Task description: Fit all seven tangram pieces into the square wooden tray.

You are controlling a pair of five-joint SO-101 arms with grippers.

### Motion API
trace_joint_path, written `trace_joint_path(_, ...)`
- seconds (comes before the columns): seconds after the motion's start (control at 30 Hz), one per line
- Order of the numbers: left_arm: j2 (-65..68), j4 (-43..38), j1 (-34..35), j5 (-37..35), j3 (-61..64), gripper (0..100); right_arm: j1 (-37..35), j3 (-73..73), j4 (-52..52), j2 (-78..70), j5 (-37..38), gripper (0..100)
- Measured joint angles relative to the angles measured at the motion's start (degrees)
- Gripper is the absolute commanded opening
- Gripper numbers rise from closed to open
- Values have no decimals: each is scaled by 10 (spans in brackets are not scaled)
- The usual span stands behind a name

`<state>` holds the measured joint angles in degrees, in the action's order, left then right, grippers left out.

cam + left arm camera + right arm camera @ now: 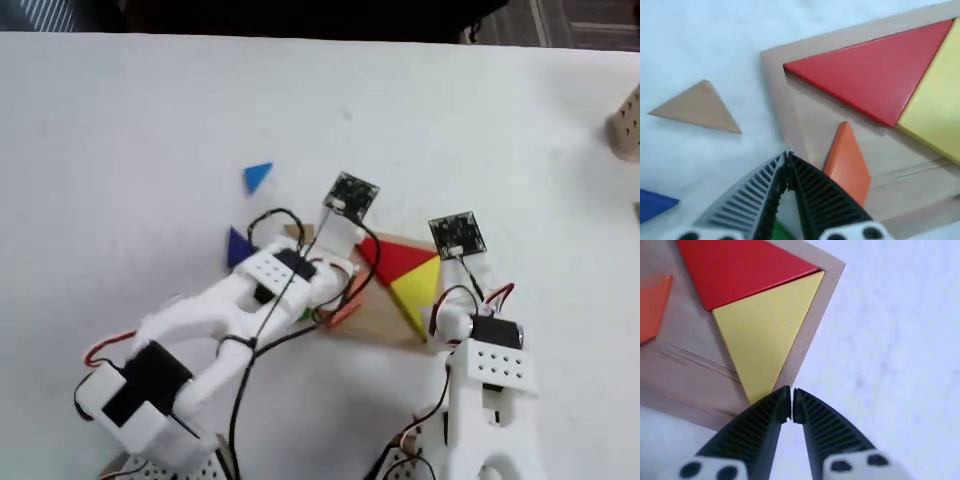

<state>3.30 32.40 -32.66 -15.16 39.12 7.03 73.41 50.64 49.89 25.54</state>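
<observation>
White desk (150, 120), dark room edge beyond. The square wooden tray (772, 75) lay in front of both arms. Inside it, red triangle (875, 70) and yellow triangle (765, 335) met along one edge, packed into a corner, presumably to keep the rest free. Orange parallelogram (847, 165) sat askew, likely not yet seated. Tan triangle (697, 107) lay just outside the rim, dark blue triangle (238, 247) and light blue triangle (257, 176) farther off. Left claw (788, 157) was pinched together, empty, beside the orange piece. Right claw (791, 397) was also together and empty, at the yellow tip.

The left arm (215, 315) stretches diagonally forward, left gripper (788, 162) closed; the right arm (490, 400) sits folded, right gripper (791, 400) closed.
</observation>
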Motion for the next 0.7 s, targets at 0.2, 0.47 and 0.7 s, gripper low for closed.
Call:
trace_joint_path(0.2, 0, 0, -4, 0, 0, 23, 0, 0, 0, 0, 1, 18)
trace_joint_path(0.47, 0, 0, -4, 0, 0, 23, 0, 0, 0, 0, 1, 18)
trace_joint_path(0.7, 0, 4, -31, 0, 0, 23, 0, 0, 0, 0, 1, 18)
